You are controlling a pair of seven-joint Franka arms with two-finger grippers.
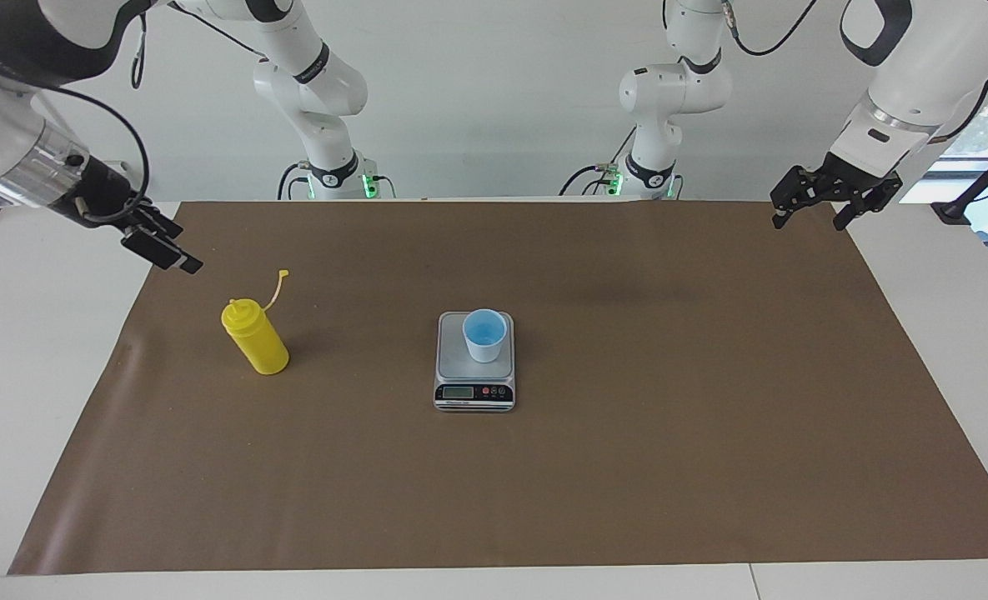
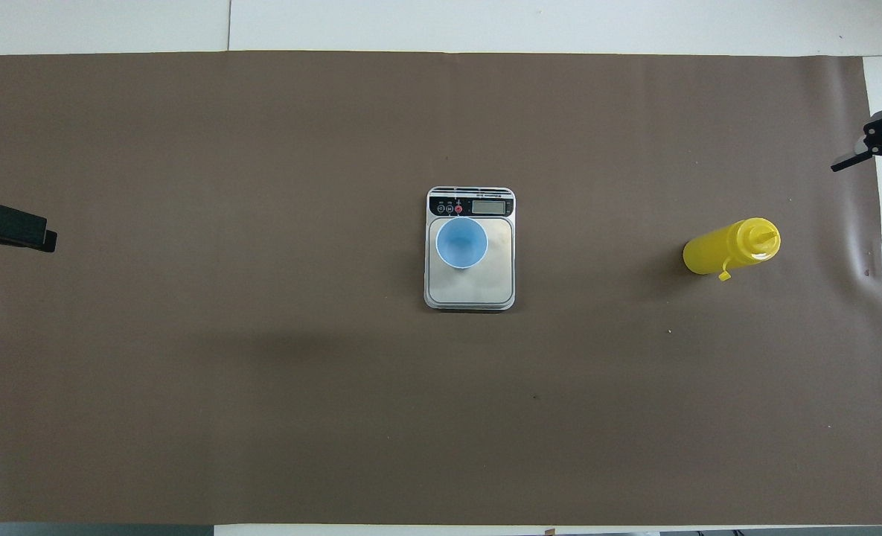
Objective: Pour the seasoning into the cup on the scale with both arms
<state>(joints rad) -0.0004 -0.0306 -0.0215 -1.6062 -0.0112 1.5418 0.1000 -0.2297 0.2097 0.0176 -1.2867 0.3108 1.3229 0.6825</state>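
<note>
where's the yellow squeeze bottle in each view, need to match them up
Facing view: the yellow squeeze bottle stands at that picture's left, level with the scale.
Overhead view: the bottle is at that picture's right.
Shared landmark: the scale in mid-table, with the blue cup on it.

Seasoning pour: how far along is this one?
Done: the cup sits on the scale. In hand: nothing; the bottle stands upright, uncapped, untouched. The right gripper, open, hangs above the mat's edge near it; the left gripper, open, waits at its own end. Left: no seasoning shows in the cup, so grasping and pouring seem to remain.
</note>
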